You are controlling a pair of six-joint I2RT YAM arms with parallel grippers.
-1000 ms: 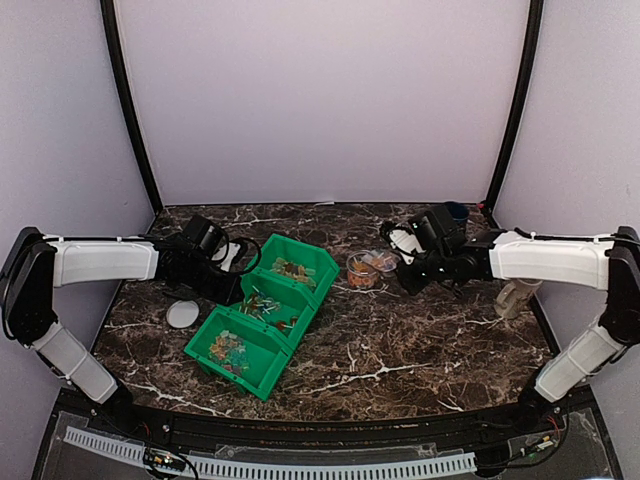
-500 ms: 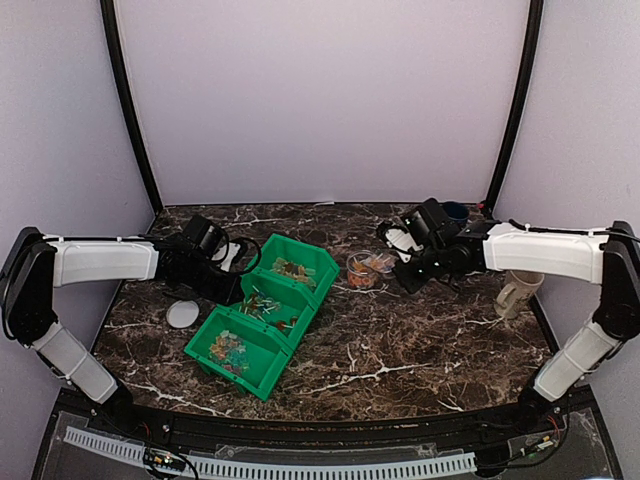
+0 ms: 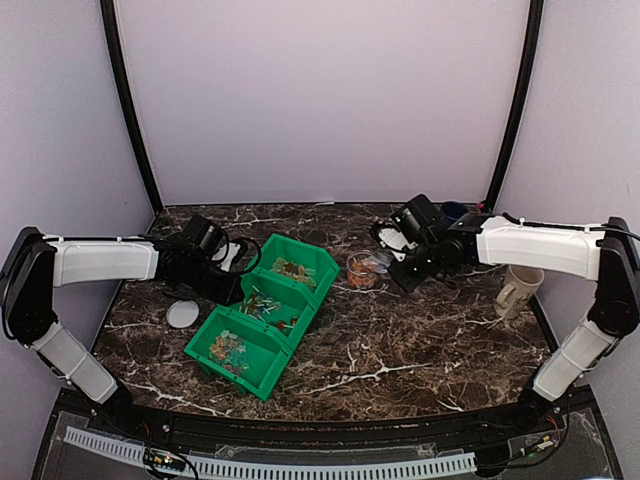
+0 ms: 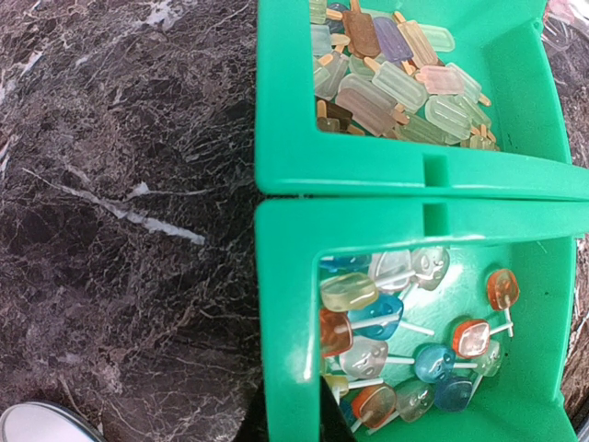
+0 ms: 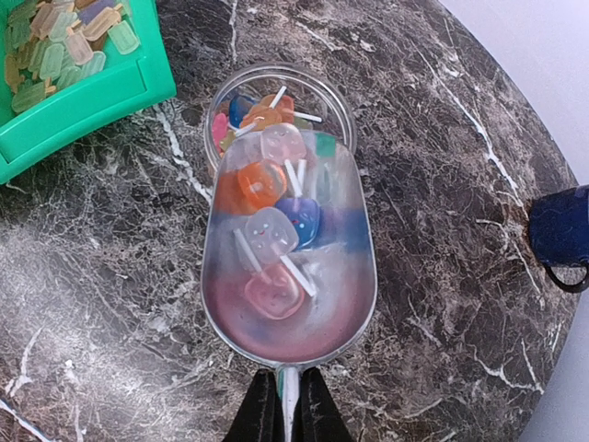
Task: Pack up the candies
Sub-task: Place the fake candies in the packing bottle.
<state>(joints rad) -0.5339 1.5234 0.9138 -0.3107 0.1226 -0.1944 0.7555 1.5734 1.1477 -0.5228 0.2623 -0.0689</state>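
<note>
My right gripper [image 5: 290, 410] is shut on the thin handle of a clear scoop [image 5: 304, 304]. The scoop tilts forward with its tip over the small clear jar [image 5: 223, 109]. Several lollipop-shaped candies [image 5: 269, 232] lie in the scoop, and more show inside the jar. In the top view the jar [image 3: 360, 270] stands right of the green three-compartment bin [image 3: 262, 345], with the right gripper [image 3: 398, 266] just beside it. My left gripper [image 4: 287, 422] is shut on the bin's side wall [image 4: 287, 304], one dark finger on each side. Loose candies [image 4: 405, 341] fill that compartment.
A flat whitish lid [image 3: 183, 314] lies left of the bin. A white mug [image 3: 517, 290] stands under the right forearm, and a dark blue cup [image 3: 456, 211] sits at the back right. Ice-lolly-shaped pieces [image 4: 396, 74] fill the bin's far compartment.
The right arm has swung left and slightly back, bringing the scoop closer over the jar and uncovering the white mug. The left arm and the bin have not moved.
</note>
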